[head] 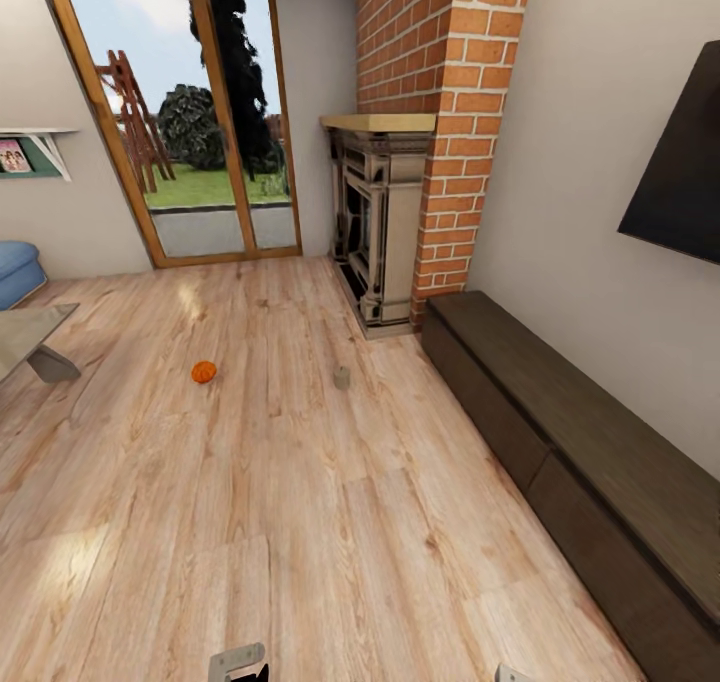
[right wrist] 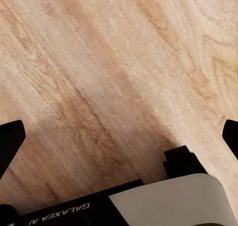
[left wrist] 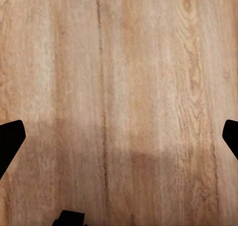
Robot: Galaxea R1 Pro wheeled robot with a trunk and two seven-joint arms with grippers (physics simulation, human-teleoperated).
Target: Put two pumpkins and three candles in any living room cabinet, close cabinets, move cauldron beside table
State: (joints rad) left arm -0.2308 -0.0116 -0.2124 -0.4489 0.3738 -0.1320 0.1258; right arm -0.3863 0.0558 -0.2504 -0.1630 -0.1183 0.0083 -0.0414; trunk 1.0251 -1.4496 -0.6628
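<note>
Resting on pale wood-plank floor: small round orange pumpkin, well apart from long dark-brown wooden cabinet with drawers shut; left and right jaws spread wide, empty

A home's living room. A brick fireplace, wall-mounted television and low wood cabinet line one wall. Glass patio doors face a garden.

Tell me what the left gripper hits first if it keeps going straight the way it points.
Most likely the bare wood floor: the left gripper stands open with nothing between its fingertips and the planks.
</note>
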